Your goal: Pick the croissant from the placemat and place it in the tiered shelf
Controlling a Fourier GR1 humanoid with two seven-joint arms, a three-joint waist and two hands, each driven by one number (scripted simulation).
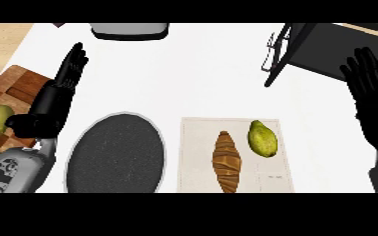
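Croissant point(227, 161) lies on the placemat point(198, 155), low centre of the tabletop point(207, 75). Its long axis runs away from me, near end low. A green fruit point(262, 139) sits just beside it on the right, apart.

Right hand point(367, 97) is at the right edge, fingers straight and spread, holding nothing. The croissant is down and left of it. Left hand point(70, 70) is up at the far left, fingers straight too.

I judge the right hand nearer. The tiered shelf point(317, 45) is also on its side, top right.
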